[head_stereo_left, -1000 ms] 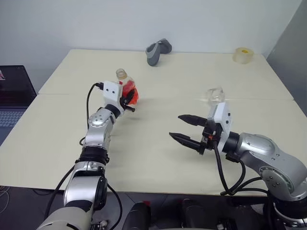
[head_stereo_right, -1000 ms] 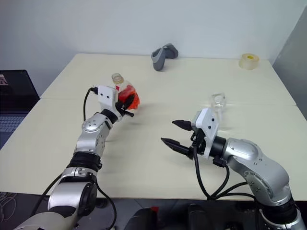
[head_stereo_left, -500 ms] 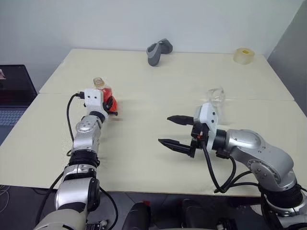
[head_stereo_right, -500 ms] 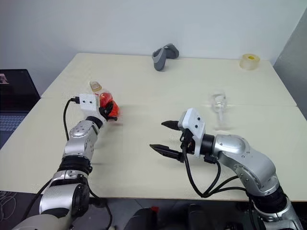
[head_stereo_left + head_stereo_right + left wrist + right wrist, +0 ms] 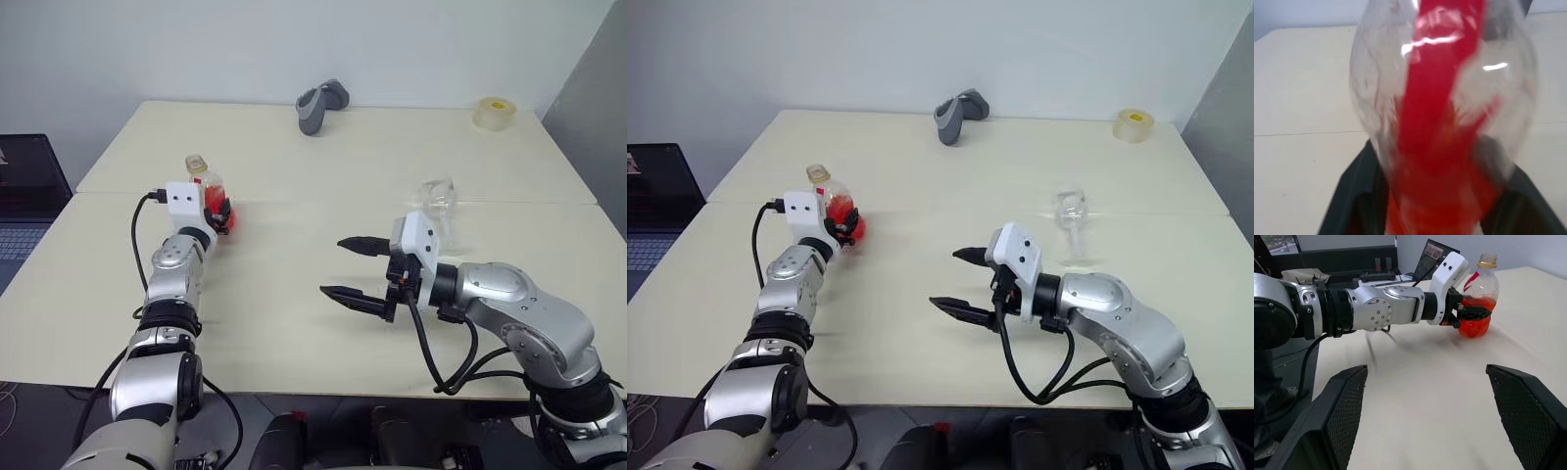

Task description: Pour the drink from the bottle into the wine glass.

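Half-full clear bottle (image 5: 1478, 296) upright, red drink (image 5: 1474, 323) at bottom.

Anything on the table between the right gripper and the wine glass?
No. Head views show bare table between the right gripper and the wine glass.

Carrying the bottle (image 5: 207, 189) leftward across the table (image 5: 294, 323) in the left gripper (image 5: 217, 211) and bringing it from tilted to upright, standing near the left edge. Holding the right gripper (image 5: 350, 267), fingers spread wide, still near the table's middle, to the left of the wine glass (image 5: 438, 204)
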Controlling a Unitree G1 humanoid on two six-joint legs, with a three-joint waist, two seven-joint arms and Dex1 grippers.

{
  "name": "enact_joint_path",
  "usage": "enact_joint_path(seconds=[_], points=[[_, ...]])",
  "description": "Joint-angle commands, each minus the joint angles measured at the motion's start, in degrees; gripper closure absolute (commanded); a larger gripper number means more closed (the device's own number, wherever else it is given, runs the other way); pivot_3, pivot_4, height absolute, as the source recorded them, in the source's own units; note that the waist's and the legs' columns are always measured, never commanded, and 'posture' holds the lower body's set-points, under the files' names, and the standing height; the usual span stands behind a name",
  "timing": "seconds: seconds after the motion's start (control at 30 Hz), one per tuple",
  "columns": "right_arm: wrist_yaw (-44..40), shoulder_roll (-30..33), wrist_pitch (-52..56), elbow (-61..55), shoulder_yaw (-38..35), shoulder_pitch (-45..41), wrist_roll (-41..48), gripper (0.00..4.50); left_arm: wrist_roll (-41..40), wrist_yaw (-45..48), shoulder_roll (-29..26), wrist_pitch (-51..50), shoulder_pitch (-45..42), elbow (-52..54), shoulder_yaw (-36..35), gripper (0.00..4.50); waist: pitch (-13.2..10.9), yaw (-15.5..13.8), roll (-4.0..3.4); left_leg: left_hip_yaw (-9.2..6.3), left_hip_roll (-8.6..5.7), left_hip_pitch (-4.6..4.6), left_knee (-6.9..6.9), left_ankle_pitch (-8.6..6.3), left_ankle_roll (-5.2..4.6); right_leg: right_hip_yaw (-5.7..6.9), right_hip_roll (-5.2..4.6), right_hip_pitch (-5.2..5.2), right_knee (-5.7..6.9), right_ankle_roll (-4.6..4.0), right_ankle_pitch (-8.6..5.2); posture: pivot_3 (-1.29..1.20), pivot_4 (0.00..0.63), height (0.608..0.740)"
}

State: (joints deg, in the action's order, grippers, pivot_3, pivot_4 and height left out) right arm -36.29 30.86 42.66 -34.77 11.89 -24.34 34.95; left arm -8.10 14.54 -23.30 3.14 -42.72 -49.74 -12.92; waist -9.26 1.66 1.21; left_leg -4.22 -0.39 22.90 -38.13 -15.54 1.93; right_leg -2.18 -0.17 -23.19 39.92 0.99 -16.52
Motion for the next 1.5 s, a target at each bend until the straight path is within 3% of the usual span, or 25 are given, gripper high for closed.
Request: enact_joint_path(seconds=[0.03, 0.13, 0.43, 0.57, 0.7, 0.93, 1.13, 1.33, 1.5], points=[[-0.26, 0.42, -0.17, -2.11, -1.84, -0.31, 0.46, 0.37, -1.04, -0.88, 0.26, 0.23, 2.09, 5.77, -1.14, 0.93, 0.00, 0.01, 0.00, 0.00, 0.00, 0.00, 0.00, 0.00, 0.00, -0.01, 0.00, 0.00, -0.01, 0.00, 0.00, 0.00, 0.150, 0.740], [-0.08, 0.75, 0.35, -2.54, -2.38, -0.19, 0.87, 0.37, -1.93, -1.95, 0.97, -1.89, 4.49, 10.84, -1.84, 0.02, 0.00, -0.02, 0.01, 0.00, 0.00, 0.02, 0.00, 0.00, 0.01, -0.02, -0.02, -0.01, -0.02, 0.00, 0.00, 0.00, 0.150, 0.740], [-0.24, 3.35, 0.91, -4.44, -4.54, 2.66, 1.07, 0.37, -1.70, -4.43, 2.17, -10.31, 18.85, 35.05, -1.27, 0.02, 0.01, 0.01, 0.01, 0.01, 0.01, 0.01, 0.01, 0.00, 0.01, -0.06, -0.03, -0.01, -0.02, 0.00, 0.00, 0.00, 0.150, 0.740], [1.40, 5.35, 2.84, -4.40, -10.45, 4.88, 2.77, 0.37, 1.98, -4.15, 1.79, -12.14, 31.72, 51.40, 1.73, 0.02, 0.01, 0.00, 0.01, 0.06, 0.02, 0.00, 0.05, -0.01, 0.01, -0.14, -0.06, 0.00, -0.06, 0.00, 0.00, 0.00, 0.150, 0.740], [2.70, 6.68, 4.18, -2.66, -14.68, 5.78, 3.29, 0.37, 3.00, 1.16, 0.65, -11.91, 36.50, 58.95, 6.86, 0.02, 0.02, -0.80, 0.03, 0.01, 0.00, -0.02, 0.04, -0.01, 0.01, -0.05, -0.09, 0.06, -0.04, -0.01, 0.01, 0.00, 0.150, 0.740], [6.38, 8.12, 9.03, 6.95, -20.21, -0.25, 2.86, 0.37, -1.64, 14.85, -2.59, -14.46, 25.96, 54.04, 11.11, 0.02, 0.03, -1.43, 0.02, 0.11, -0.06, -0.05, 0.02, -0.01, 0.00, -0.06, -0.05, 0.09, -0.04, -0.01, 0.01, 0.00, 0.150, 0.740], [14.13, 9.95, 23.86, 17.11, -19.68, -12.00, 0.04, 0.37, -4.08, 27.77, -4.88, -12.90, 16.35, 44.92, 14.04, 0.02, 0.01, -0.62, -0.01, 0.20, 0.00, -0.05, 0.08, 0.00, -0.01, -0.12, 0.01, 0.00, -0.05, -0.02, 0.01, 0.00, 0.150, 0.740], [14.65, 10.14, 26.27, 32.04, -15.04, -21.29, -5.73, 0.37, -5.83, 38.02, -5.01, -12.33, 11.23, 40.61, 16.55, 0.02, 0.00, -0.02, -0.02, 0.19, 0.00, 0.01, 0.08, -0.01, -0.02, -0.16, 0.00, -0.01, -0.09, -0.02, 0.01, 0.00, 0.150, 0.740], [11.85, 9.73, 23.44, 53.69, -8.71, -32.40, -13.21, 0.37, -6.60, 46.63, -5.42, -12.32, 8.56, 39.83, 19.48, 0.02, -0.03, 0.11, -0.06, 0.28, -0.01, -0.01, 0.09, -0.01, -0.02, -0.16, 0.00, -0.05, -0.06, -0.02, 0.01, 0.00, 0.150, 0.740]])
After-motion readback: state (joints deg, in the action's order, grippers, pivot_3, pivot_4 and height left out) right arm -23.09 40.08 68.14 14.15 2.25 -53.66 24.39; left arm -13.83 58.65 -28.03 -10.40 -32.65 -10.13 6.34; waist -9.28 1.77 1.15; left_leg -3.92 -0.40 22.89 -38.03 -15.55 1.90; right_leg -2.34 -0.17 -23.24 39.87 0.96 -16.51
